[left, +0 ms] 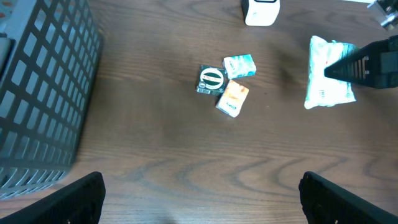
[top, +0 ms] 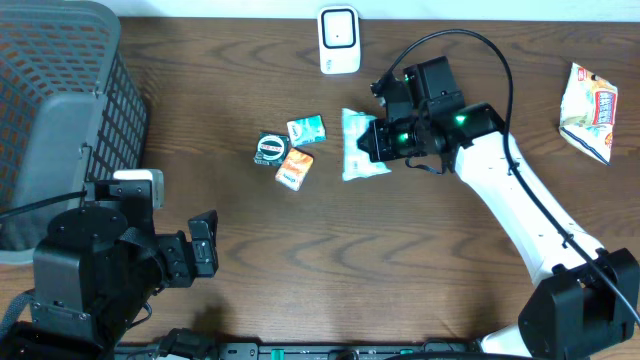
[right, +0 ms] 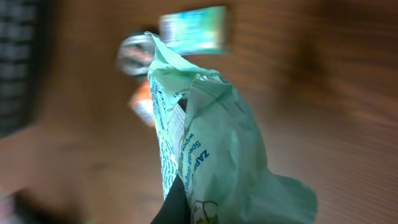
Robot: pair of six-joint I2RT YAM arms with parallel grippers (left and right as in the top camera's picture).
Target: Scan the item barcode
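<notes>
Pinching a pale green packet at its right end, the right arm reaches in from the lower right of the overhead view, its jaws pressed together on the wrapper. The packet sits just right of centre in the upper half of the frame, below and slightly right of a small white scanner that stands at the desk's top edge, apart from it. I cannot tell whether the packet is clear of the desk or touching it; the right wrist view is blurred, showing crumpled wrapper with blue print. Just left of the packet lies a cluster of three small items: a teal box, a square dark item and an orange pack, all close together. The left arm is at the lower left, jaws spread wide over bare wood, holding nothing. A grey mesh basket fills the upper left corner, and a snack bag lies at the far upper right.
</notes>
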